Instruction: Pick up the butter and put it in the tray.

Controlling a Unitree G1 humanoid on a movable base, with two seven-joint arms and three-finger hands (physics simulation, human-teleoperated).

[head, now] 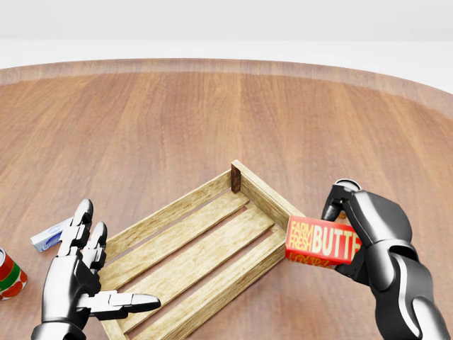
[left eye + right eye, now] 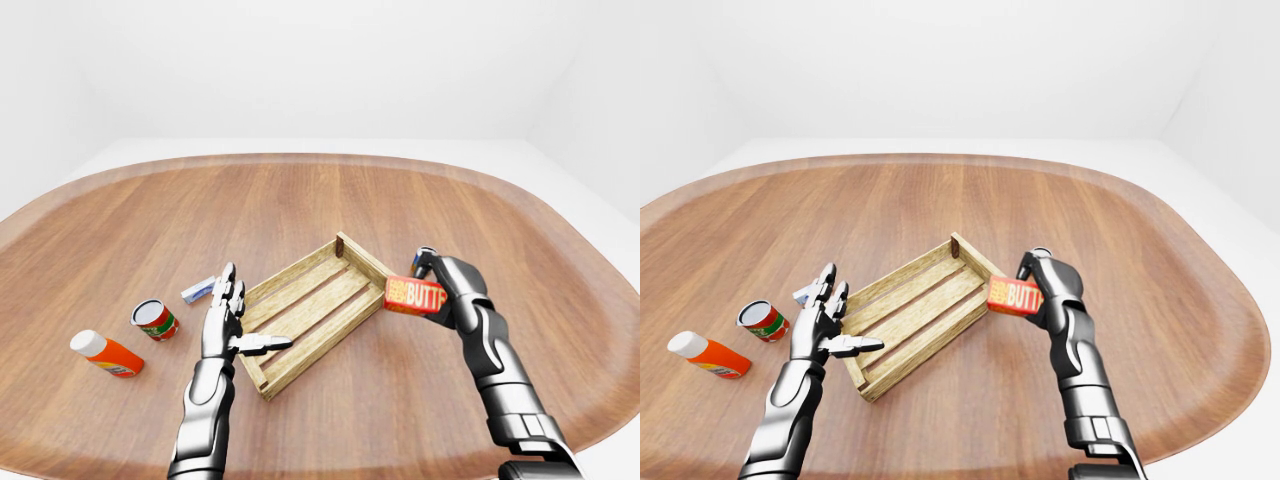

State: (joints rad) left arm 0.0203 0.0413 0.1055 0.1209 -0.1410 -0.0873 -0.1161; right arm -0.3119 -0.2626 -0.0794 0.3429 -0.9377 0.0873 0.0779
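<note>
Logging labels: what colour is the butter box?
Red with white lettering, clearest in the head view: butter box.

Rough slatted-wood tray (image 1: 265, 193), glossy table (image 1: 177, 120)

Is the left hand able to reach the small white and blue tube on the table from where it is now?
Probably yes. The open left hand hovers right beside the small white and blue tube, which lies clear on the wooden table, with nothing between them.

Left robot hand (image 1: 83, 278) spread flat; right robot hand (image 1: 368, 234) curled closed.
</note>
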